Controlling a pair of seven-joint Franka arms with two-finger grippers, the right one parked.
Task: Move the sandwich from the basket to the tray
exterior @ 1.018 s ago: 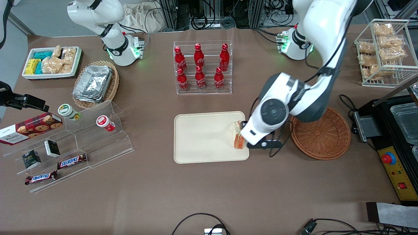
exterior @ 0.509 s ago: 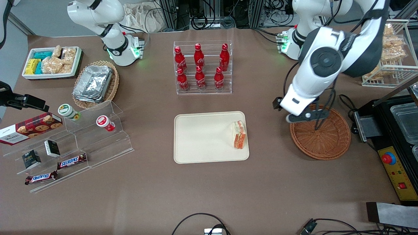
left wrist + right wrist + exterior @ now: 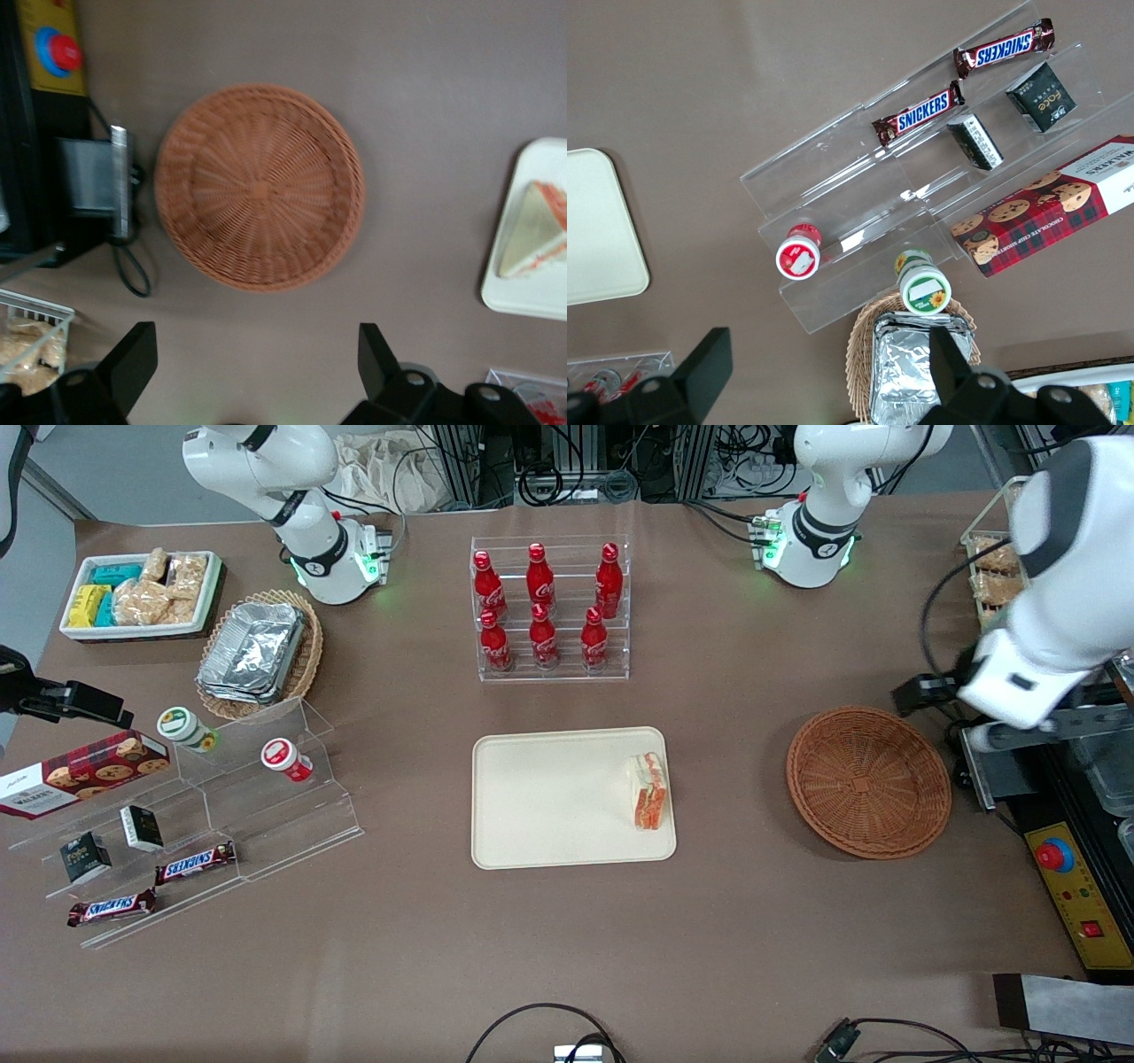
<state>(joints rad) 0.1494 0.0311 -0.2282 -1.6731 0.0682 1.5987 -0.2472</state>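
The sandwich point(image 3: 648, 790) lies flat on the cream tray point(image 3: 549, 797), close against the rim at the tray's end nearest the basket point(image 3: 868, 781), its red-orange filling edge turned toward the front camera. The round wicker basket is empty, so the transfer is not yet done.

The gripper point(image 3: 257, 372) hangs high over the table with its fingers apart and nothing between them. The basket sits below and just ahead of it, and the sandwich is well off to one side, toward the parked arm's end.

Judged by its look, the sandwich is light and soft: bread that dents under a firm squeeze, and layers that may slide apart. A gentle pinch across the two bread faces, near the middle of the wedge, seems safest. Whether it is wrapped in film I cannot tell.
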